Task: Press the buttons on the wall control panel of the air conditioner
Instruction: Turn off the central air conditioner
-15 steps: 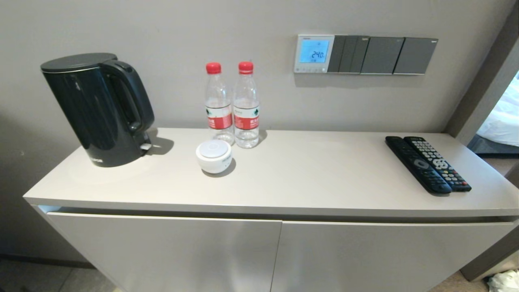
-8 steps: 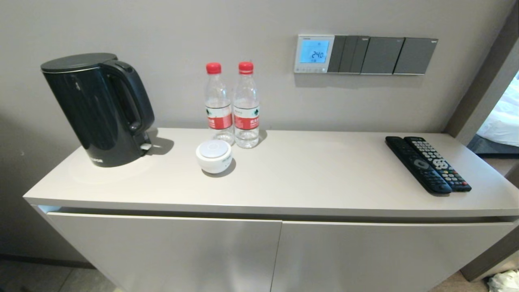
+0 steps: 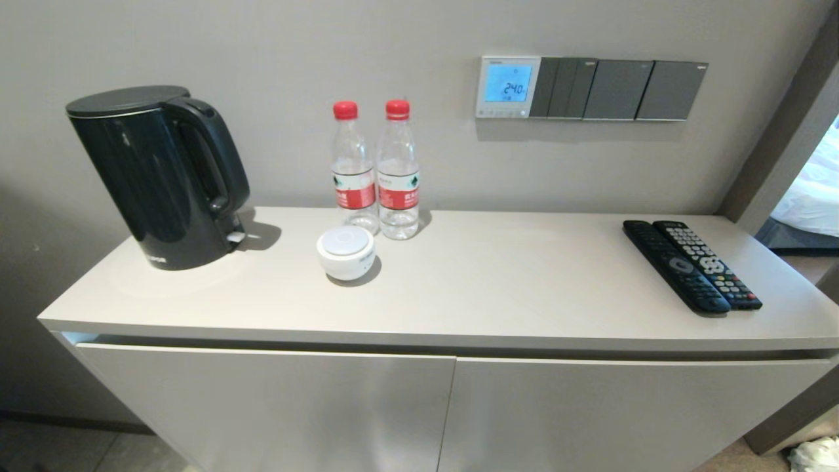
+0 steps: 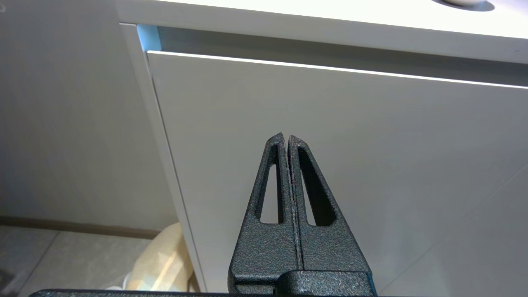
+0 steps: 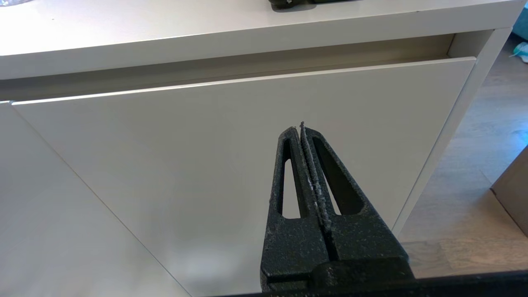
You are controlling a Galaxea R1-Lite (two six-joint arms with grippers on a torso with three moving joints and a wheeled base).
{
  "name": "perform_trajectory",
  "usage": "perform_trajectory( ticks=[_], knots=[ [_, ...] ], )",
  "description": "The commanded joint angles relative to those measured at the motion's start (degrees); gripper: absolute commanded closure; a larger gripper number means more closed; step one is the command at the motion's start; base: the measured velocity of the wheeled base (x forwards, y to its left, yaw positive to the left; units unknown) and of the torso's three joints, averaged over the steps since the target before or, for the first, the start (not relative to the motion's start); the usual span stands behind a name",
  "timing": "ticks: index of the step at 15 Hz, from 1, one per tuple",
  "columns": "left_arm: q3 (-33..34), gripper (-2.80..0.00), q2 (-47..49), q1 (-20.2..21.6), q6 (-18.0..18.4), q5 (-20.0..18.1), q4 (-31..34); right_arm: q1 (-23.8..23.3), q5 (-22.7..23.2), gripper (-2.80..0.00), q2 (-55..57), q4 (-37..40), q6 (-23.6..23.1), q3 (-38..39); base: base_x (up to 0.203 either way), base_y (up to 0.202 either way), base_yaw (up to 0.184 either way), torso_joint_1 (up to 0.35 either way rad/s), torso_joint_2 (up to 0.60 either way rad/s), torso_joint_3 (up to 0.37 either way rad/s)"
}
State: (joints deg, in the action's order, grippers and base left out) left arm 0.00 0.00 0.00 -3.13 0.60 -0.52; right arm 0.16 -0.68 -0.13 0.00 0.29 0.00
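The air conditioner's wall control panel [image 3: 508, 86] is a small white-framed thermostat on the wall above the cabinet; its blue screen reads 24.0. The buttons [image 3: 502, 113] are a row of tiny pale keys along its lower edge. Neither gripper shows in the head view. My left gripper [image 4: 286, 137] is shut and empty, low in front of the cabinet's left door. My right gripper [image 5: 299, 127] is shut and empty, low in front of the right door. Both are far below the panel.
Dark grey switch plates [image 3: 616, 89] sit right of the panel. On the cabinet top [image 3: 511, 282] stand a black kettle [image 3: 157, 174], two water bottles [image 3: 377, 170], a white round container [image 3: 345, 252] and two remotes [image 3: 691, 264]. A doorway opens at the right.
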Motion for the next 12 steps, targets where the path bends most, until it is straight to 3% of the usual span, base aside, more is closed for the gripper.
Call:
perform_trajectory(
  ticks=[1,12],
  knots=[
    [0.0,0.00,0.0,0.0,0.0,0.0,0.0,-0.1,0.0,0.00,0.0,-0.1,0.1,0.0,0.000,0.000,0.000,0.000,0.00,0.000],
    [0.0,0.00,0.0,0.0,-0.1,0.0,0.0,-0.1,0.0,0.00,0.0,-0.1,0.1,0.0,0.000,0.000,0.000,0.000,0.00,0.000]
  ],
)
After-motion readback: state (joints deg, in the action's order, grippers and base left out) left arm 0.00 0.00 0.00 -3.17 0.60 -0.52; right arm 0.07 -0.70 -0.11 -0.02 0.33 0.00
